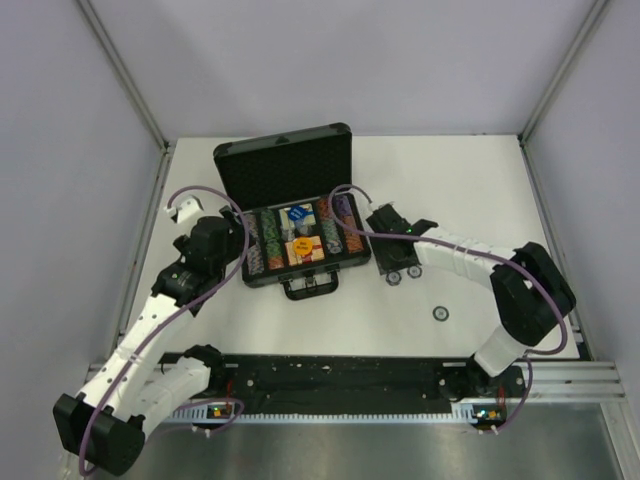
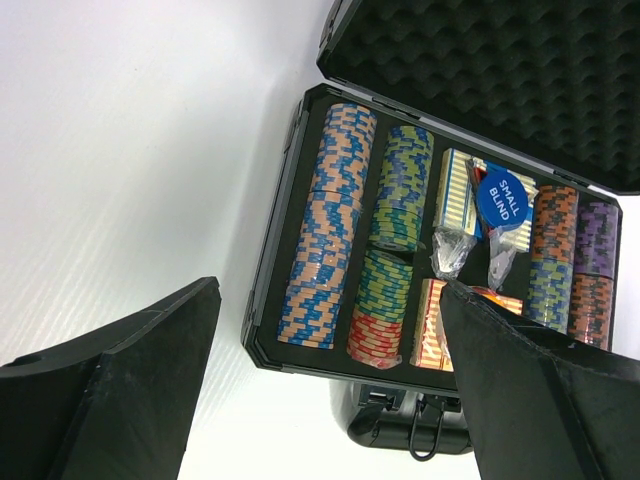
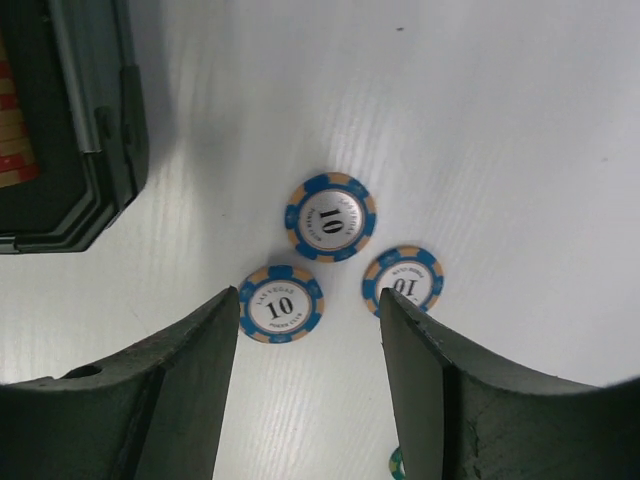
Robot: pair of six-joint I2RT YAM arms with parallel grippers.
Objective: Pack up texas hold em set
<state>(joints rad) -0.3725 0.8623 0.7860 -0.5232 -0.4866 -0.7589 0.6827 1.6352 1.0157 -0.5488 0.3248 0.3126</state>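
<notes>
The texas hold em set's black briefcase [image 1: 283, 176] lies open mid-table with its foam lid up. Inside are multicoloured chip rows [image 2: 330, 225], card decks [image 2: 458, 190], a blue "small blind" disc [image 2: 503, 198] and an orange disc [image 1: 301, 243]. My left gripper [image 2: 330, 290] hovers open over the case's left front corner, holding nothing. My right gripper [image 3: 310, 300] is open just right of the case, above three loose blue-and-orange "10" chips [image 3: 330, 217], [image 3: 280, 304], [image 3: 403, 280] that lie flat on the table. None of them is gripped.
Another single chip [image 1: 440, 313] lies on the table nearer the right arm's base. A green chip's edge [image 3: 397, 462] shows under the right finger. The case's handle [image 1: 309, 287] faces the arms. White walls with metal posts close in the table.
</notes>
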